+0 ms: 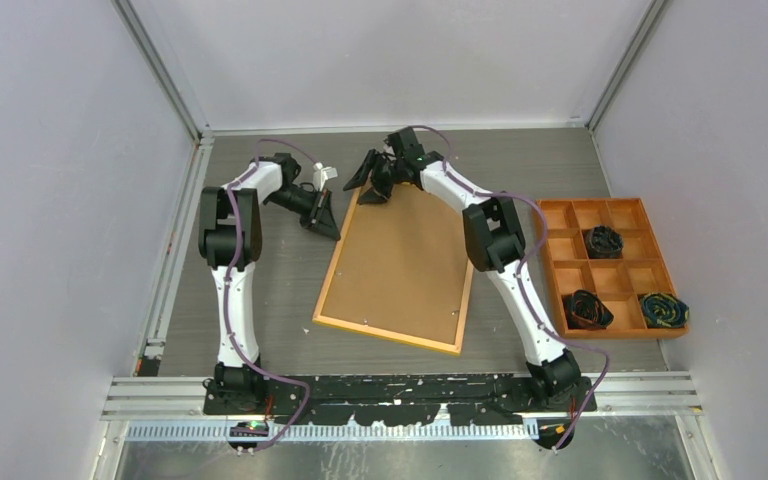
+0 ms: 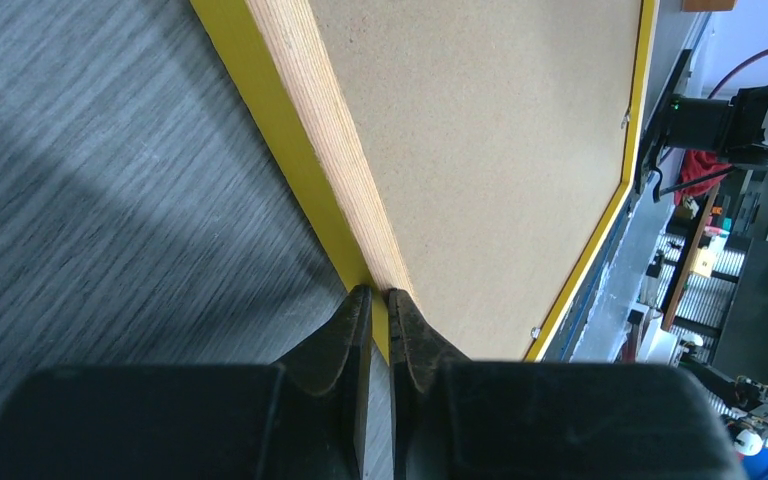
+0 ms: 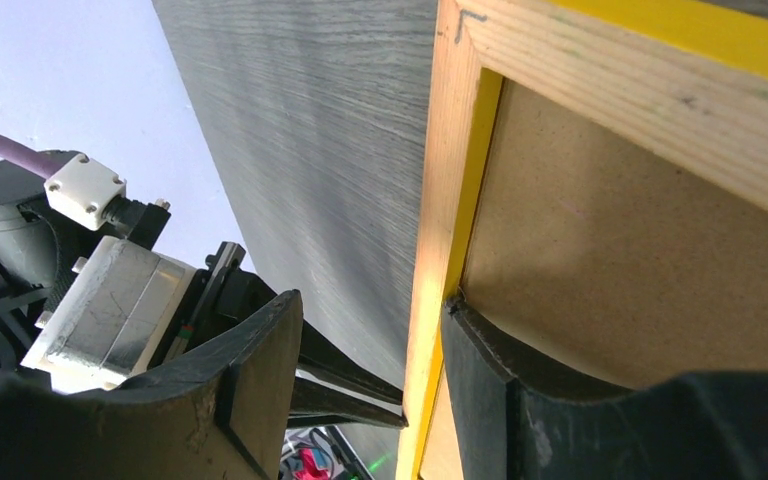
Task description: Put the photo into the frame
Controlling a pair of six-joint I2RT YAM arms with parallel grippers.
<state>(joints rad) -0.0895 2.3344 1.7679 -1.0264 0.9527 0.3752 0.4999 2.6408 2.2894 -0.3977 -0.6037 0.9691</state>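
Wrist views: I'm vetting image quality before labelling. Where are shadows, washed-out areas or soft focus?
Left wrist: a broad dark shadow crosses the table; the left gripper is near-black and soft, while the frame shows crisp grain. Right wrist: the wall behind is washed out pale; the right gripper is underexposed.

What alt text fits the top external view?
A picture frame lies back up on a grey table between two robot arms. The left claw is at its far left corner, the right claw at its far edge. An orange tray stands to the right.
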